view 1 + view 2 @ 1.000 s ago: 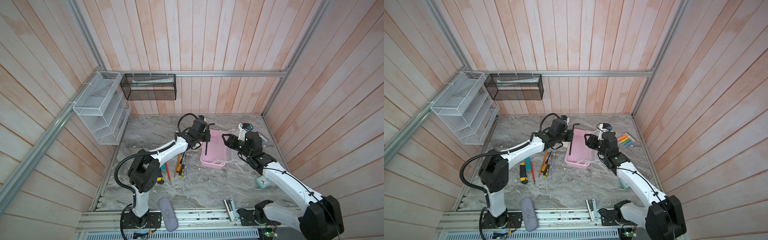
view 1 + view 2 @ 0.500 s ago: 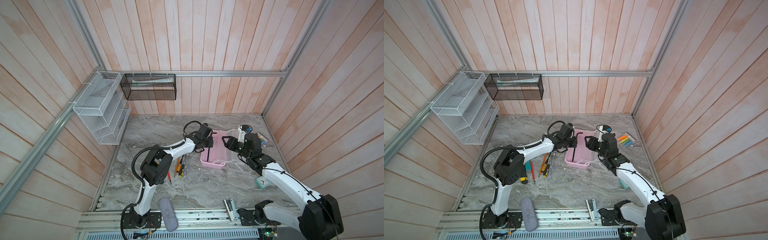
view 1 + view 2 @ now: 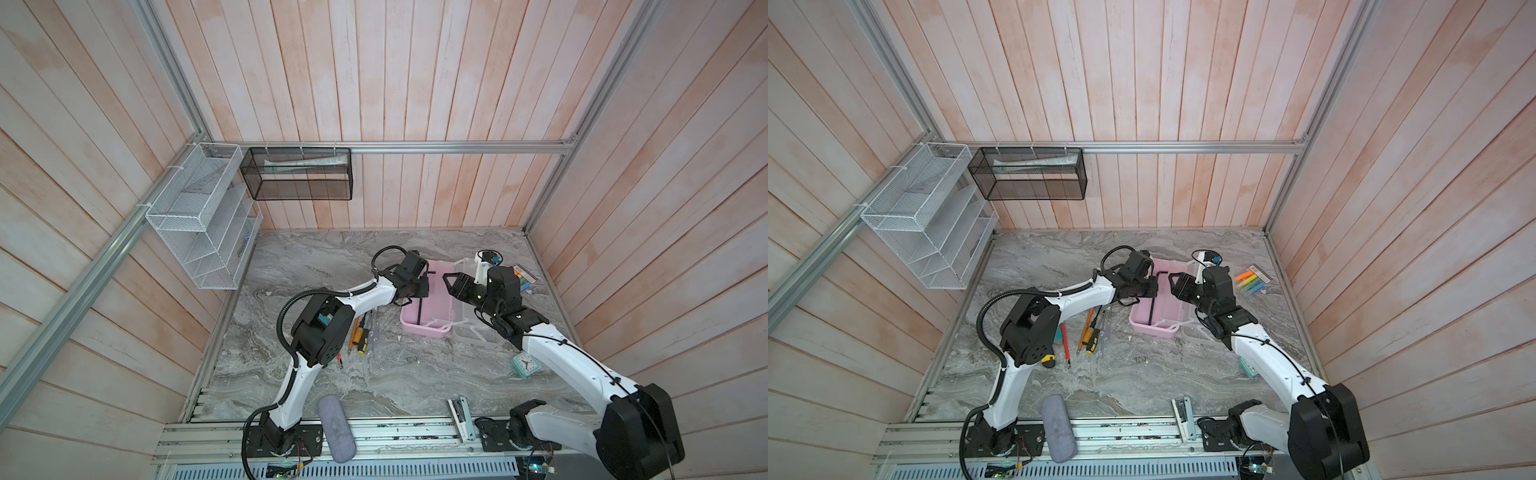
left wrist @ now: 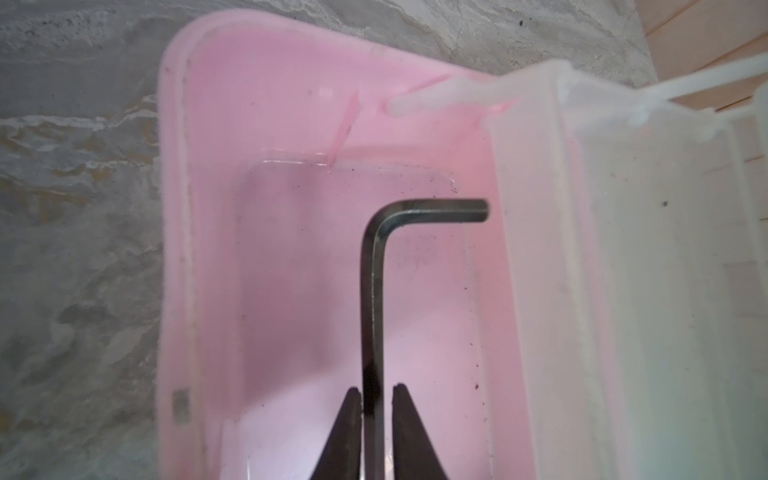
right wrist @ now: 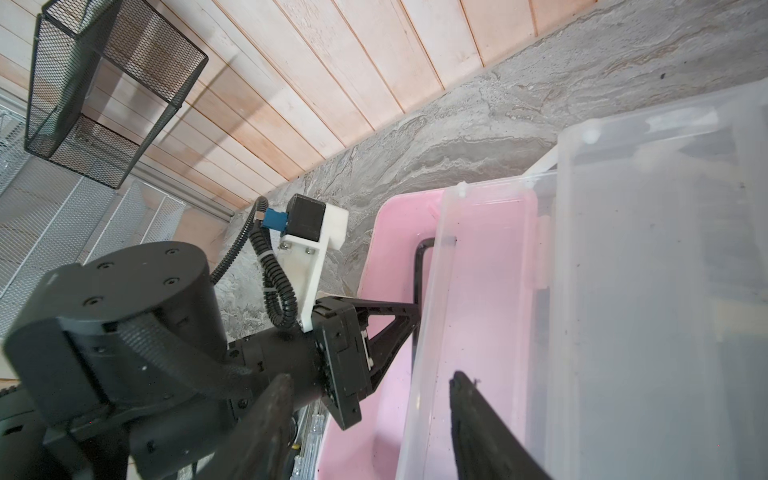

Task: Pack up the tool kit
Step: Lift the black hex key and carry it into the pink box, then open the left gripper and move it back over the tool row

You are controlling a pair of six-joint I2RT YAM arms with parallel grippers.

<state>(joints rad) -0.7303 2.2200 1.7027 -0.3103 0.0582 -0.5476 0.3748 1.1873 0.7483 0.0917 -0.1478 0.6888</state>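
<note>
Left gripper [image 4: 376, 392] is reaching into the pink box [image 4: 195, 249], its two fingertips flanking the long shaft of a dark hex key [image 4: 372, 291]. One tip is touching the shaft while a sliver of light is showing beside the other, so the jaws are standing barely parted rather than pinching. Right gripper [image 5: 370, 376] is hanging over the same box with its fingers spread wide, straddling the long edge of the frosted lid [image 5: 665, 249] without clamping it.

Reading a top view as a dial with twelve toward the back wall, the marble table [image 3: 332, 266] is filling the floor of the cell. A white wire rack [image 3: 199, 232] is hanging on the side wall at ten o'clock and a black mesh basket [image 3: 299, 187] on the back wall at eleven. The box is sitting open just off centre toward two o'clock, its lid lying back at its three o'clock side. A grey pouch [image 3: 336, 428] is resting across the front rail at seven o'clock. Several slim screwdrivers [image 3: 1085, 330] are lying side by side on the marble at the box's eight o'clock. A clear packet of bright highlighters [image 3: 1250, 282] is lying near the right wall at two o'clock. The hex key is stretching lengthwise inside the box, its short bent arm at the twelve o'clock end pointing toward three; whether it is resting on the bottom I cannot tell.
</note>
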